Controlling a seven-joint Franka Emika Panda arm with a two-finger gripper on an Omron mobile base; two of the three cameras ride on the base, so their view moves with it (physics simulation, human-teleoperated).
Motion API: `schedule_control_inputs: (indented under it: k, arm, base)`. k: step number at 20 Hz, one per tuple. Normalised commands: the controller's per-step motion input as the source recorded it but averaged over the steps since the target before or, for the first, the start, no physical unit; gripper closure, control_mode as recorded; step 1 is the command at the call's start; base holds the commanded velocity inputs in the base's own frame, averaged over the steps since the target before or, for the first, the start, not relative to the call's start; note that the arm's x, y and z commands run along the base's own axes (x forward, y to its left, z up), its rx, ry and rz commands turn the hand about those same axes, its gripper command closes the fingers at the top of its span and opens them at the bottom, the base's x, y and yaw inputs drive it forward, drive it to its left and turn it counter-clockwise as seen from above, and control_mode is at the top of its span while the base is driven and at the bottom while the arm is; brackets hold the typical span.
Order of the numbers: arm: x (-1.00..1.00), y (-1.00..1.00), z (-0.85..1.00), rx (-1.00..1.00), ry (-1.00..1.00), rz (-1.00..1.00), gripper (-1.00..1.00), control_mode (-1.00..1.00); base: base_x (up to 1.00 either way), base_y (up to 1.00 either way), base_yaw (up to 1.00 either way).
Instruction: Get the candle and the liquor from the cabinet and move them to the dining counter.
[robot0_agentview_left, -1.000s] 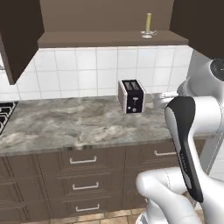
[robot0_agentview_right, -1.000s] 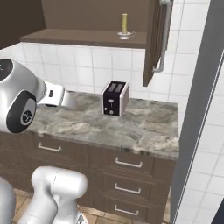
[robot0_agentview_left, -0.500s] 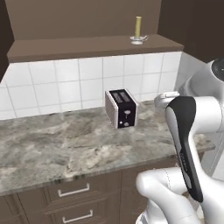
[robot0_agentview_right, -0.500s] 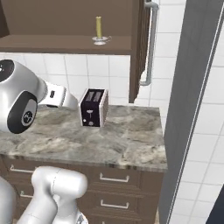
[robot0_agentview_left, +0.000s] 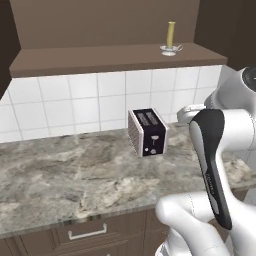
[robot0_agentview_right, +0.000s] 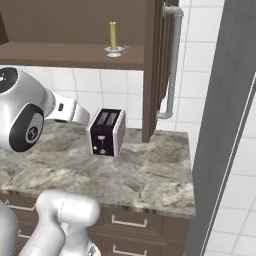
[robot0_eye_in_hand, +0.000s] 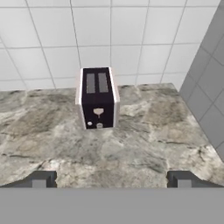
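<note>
Evidently the base is closing on the work area: across the last second the whole scene in both base views has grown and slid, which is the cameras travelling, not the objects. The stove corner once at the 9 o'clock edge of the left base view is gone, and the toaster (robot0_agentview_left: 147, 132) now sits near frame centre.

The candle (robot0_agentview_left: 171, 36) stands upright in its saucer on the cabinet (robot0_agentview_right: 75, 54) shelf, at about 1 o'clock from the toaster in the left base view and at 12 o'clock in the right base view. The door, with its long bar handle (robot0_agentview_right: 172, 60), hangs open at 3 o'clock of the candle. The liquor cannot be located on the visible stretch of shelf, and the dining counter is likewise not to be found from this position.

The gripper (robot0_eye_in_hand: 111, 179) has its fingers spread fully apart and holds nothing; in the hand view it looks down at the marble worktop (robot0_eye_in_hand: 144, 148), with the toaster at 12 o'clock.

Assessment: the approach is nearly complete, but no item is yet secured. The arm is folded low, well below the shelf, so a substantial lift is judged necessary before the candle can be reached. Risk noted: the slim candle may topple if its holder is nudged.
</note>
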Motion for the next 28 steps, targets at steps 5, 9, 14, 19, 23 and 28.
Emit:
schedule_control_inputs:
  k: [5, 9, 14, 19, 23, 28]
  arm:
    - [0.00, 0.00, 0.00, 0.00, 0.00, 0.00, -1.00, 1.00]
    - [0.00, 0.00, 0.00, 0.00, 0.00, 0.00, -1.00, 1.00]
    - [0.00, 0.00, 0.00, 0.00, 0.00, 0.00, -1.00, 1.00]
    - [0.03, 0.00, 0.01, 0.00, -0.04, 0.00, -1.00, -1.00]
    - [-0.16, -0.11, 0.22, 0.00, -0.30, 0.00, -1.00, -1.00]
    - [-0.33, -0.21, 0.40, 0.00, -0.35, 0.00, -1.00, -1.00]
  base:
    - [0.41, 0.00, 0.13]
    - [0.49, 0.00, 0.03]
    - [0.52, 0.00, 0.00]
    - [0.06, 0.00, 0.00]
    - [0.00, 0.00, 0.00]
    - [0.00, 0.00, 0.00]
